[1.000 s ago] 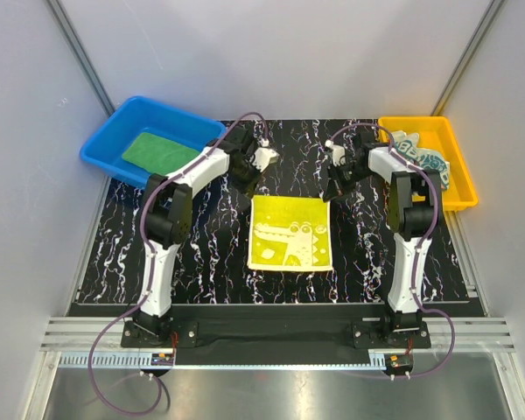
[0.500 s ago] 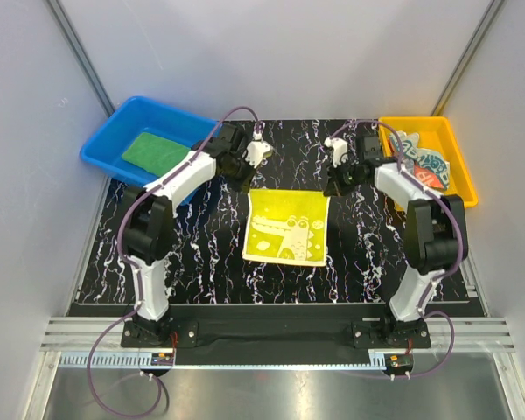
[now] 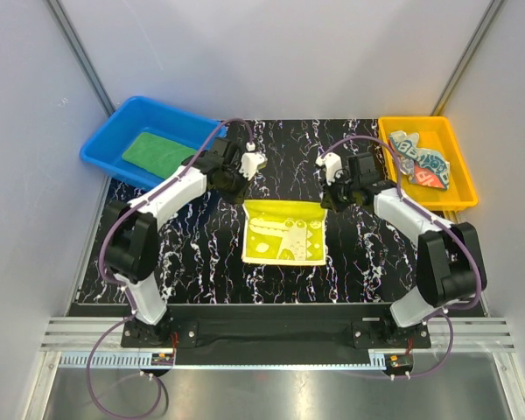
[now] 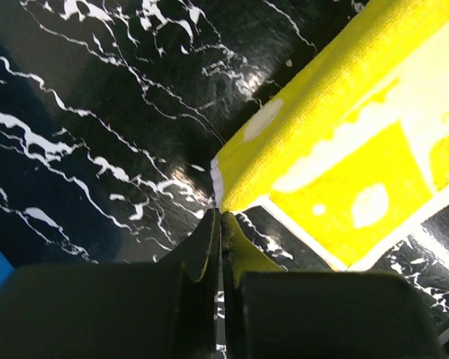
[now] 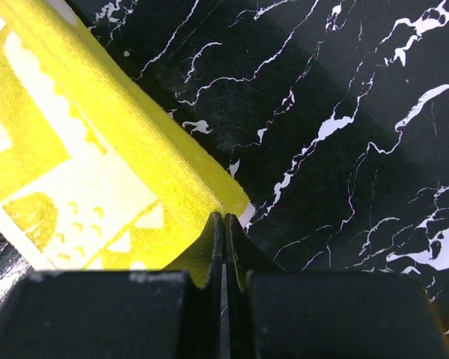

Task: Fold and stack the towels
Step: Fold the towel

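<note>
The yellow towel (image 3: 284, 234) with its pale crocodile print lies mid-table, its far edge lifted and rolled over toward the near side. My left gripper (image 3: 247, 202) is shut on its far left corner; the left wrist view shows the gripper (image 4: 221, 217) pinching the yellow towel (image 4: 337, 142). My right gripper (image 3: 324, 203) is shut on the far right corner, and the right wrist view has the gripper (image 5: 225, 218) nipping the yellow towel (image 5: 82, 149). The green towel (image 3: 160, 150) lies flat in the blue bin. The striped towel (image 3: 418, 159) sits crumpled in the orange bin.
The blue bin (image 3: 105, 140) stands at the far left corner of the black marbled table (image 3: 201, 262). At the far right sits the orange bin (image 3: 455, 203). Both arms reach inward over the table's far half.
Both grippers have risen and drawn slightly toward the near side, carrying the yellow towel's far edge with them. The towel now looks shorter front to back.
</note>
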Available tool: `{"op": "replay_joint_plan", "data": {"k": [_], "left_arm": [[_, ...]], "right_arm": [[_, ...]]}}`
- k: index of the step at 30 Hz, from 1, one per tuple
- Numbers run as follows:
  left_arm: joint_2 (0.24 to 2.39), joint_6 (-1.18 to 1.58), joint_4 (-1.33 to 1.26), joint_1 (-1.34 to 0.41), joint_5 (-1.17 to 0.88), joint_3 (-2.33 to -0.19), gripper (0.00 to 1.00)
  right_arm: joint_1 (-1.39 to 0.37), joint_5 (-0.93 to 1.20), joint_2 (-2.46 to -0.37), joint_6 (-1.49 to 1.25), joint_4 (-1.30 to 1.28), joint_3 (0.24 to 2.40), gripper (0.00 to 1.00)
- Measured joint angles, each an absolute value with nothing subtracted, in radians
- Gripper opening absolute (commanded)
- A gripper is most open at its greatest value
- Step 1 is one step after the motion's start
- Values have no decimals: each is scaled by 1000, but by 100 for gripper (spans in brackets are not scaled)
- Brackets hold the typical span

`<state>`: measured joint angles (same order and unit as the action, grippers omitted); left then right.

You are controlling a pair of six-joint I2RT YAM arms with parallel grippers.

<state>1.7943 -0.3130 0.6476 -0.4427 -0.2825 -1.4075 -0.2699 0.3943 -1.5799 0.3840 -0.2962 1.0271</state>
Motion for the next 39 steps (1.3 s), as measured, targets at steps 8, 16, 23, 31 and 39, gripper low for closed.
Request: {"op": "replay_joint_plan", "data": {"k": [8, 16, 23, 31, 39], "left_arm": [[1657, -292, 603, -481, -242, -1303, 0], [1573, -271, 578, -516, -207, -1198, 0], [1566, -235, 584, -558, -193, -1146, 0], [1542, -199, 624, -577, -189, -1112, 0], [1495, -144, 645, -590, -200, -1094, 0]], "right_arm": [[-277, 385, -1497, 396, -297, 997, 0], [-317, 387, -1431, 427, -316, 907, 0], [-336, 390, -1372, 427, -350, 853, 0], [-360, 403, -1351, 401, -400, 839, 0], [-389, 404, -1291, 373, -447, 811, 0]]}}
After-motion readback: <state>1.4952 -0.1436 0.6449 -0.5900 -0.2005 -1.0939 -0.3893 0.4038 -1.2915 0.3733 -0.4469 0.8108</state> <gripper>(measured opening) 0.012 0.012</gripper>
